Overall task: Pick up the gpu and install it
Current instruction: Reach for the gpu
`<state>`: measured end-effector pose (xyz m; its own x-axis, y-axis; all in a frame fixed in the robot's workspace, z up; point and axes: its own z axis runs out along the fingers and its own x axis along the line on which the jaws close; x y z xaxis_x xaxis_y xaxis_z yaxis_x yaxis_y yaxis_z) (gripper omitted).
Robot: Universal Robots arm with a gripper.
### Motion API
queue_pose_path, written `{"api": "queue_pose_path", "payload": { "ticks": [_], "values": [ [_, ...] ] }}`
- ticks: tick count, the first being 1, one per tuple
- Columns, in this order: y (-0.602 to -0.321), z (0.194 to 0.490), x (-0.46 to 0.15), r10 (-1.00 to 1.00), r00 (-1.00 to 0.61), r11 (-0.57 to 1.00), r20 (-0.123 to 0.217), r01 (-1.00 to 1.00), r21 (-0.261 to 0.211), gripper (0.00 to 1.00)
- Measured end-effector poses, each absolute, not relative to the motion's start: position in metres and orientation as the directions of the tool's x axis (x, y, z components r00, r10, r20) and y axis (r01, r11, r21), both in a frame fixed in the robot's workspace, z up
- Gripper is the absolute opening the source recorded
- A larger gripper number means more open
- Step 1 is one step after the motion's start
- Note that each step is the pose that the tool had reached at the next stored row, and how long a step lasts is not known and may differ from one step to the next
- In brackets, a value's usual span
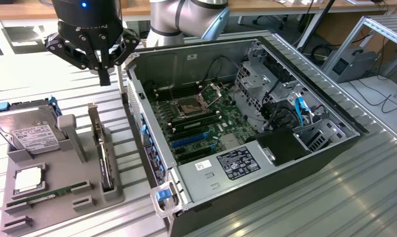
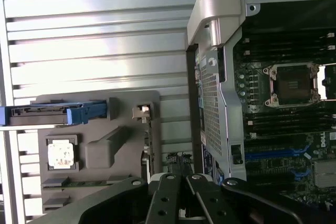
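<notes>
End effector (image 1: 105,74) clenched, nothing grasped; hung above grey holder tray (image 1: 60,170), beside open computer case (image 1: 198,195). Gpu (image 1: 105,160) kept on edge in tray slot, upper edge exposed for gripping, not yet picked up.

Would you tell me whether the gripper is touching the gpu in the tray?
Apart. The exterior view shows the gripper above the gpu, with bare table slats visible between it and the card's top.

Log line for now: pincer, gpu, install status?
pincer: shut, empty, above gpu | gpu: upright in gray holder, untouched | install: not done
</notes>
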<state>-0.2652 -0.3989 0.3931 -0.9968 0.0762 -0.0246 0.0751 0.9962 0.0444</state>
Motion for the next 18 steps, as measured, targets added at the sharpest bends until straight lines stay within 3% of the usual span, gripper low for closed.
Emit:
{"api": "queue_pose_path", "payload": {
  "ticks": [18],
  "values": [
    [-0.399,0.393,-0.279,0.076,-0.997,0.996,-0.025,0.075,0.044,0.11]
  ]
}}
